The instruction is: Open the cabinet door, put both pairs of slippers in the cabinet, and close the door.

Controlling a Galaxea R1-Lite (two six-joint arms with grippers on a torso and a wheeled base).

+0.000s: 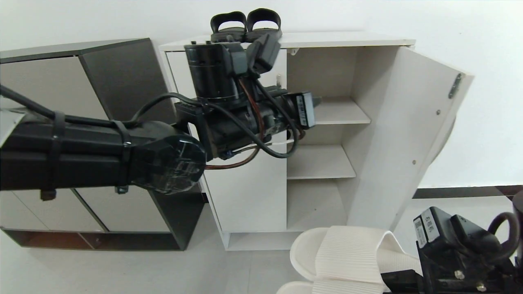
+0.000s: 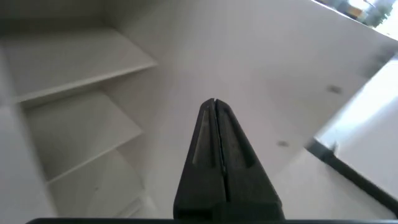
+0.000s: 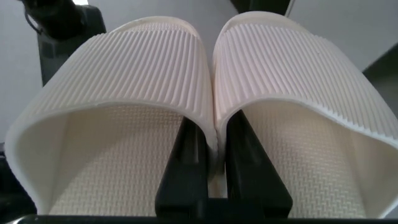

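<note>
The white cabinet (image 1: 245,196) stands with its right door (image 1: 404,155) swung open, showing bare shelves (image 1: 318,161). A black pair of slippers (image 1: 245,24) sits on the cabinet's top. My left gripper (image 1: 318,101) hangs in front of the open compartment at upper-shelf height. In the left wrist view the left gripper (image 2: 214,109) is shut with nothing in it and faces the door's inner side. A white ribbed pair of slippers (image 1: 347,257) is held low in front of the cabinet. My right gripper (image 3: 214,134) is shut on the two inner strap edges of the white slippers (image 3: 137,81).
A dark grey and beige cabinet (image 1: 114,77) stands against the white cabinet's left side. Pale floor (image 1: 122,269) lies in front of both. A white wall with a dark skirting strip (image 1: 466,192) runs behind the open door.
</note>
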